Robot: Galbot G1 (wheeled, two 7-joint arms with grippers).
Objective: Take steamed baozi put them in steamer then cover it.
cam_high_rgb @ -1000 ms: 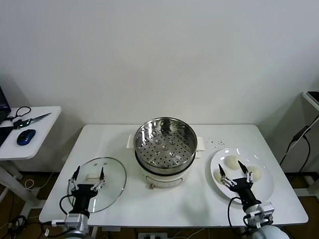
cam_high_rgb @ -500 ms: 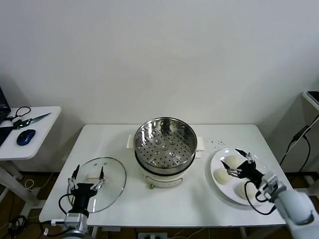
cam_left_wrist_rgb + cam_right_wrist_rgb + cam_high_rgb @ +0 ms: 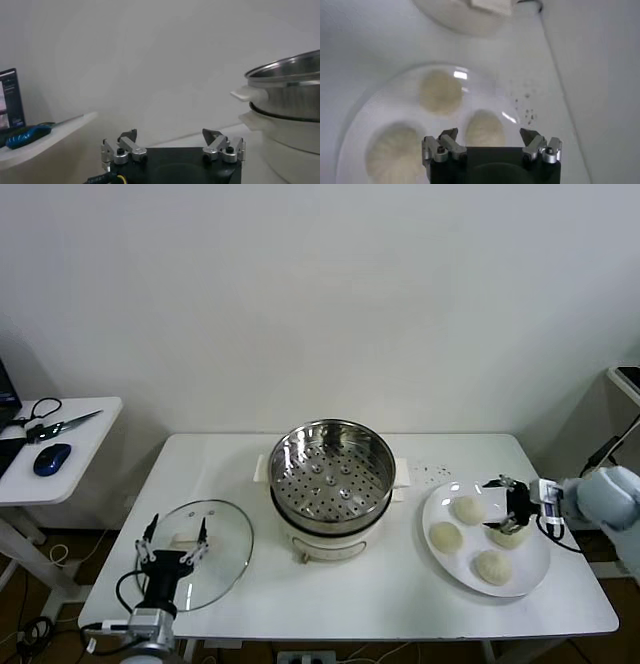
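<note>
Where plate [image 3: 528, 576] sits: four pale domed baozi [image 3: 467, 509]; right gripper [image 3: 507, 506] jaws apart above them.

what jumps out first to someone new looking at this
The shiny, empty steamer at the table's centre. To its right, the open right gripper hovers over a white plate of four baozi. The glass cover lies at front left, by the open left gripper.

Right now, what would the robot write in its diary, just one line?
stage: reaching for bun | right gripper: open, over plate, above one baozi | left gripper: open, idle over glass lid | steamer: empty, uncovered
</note>
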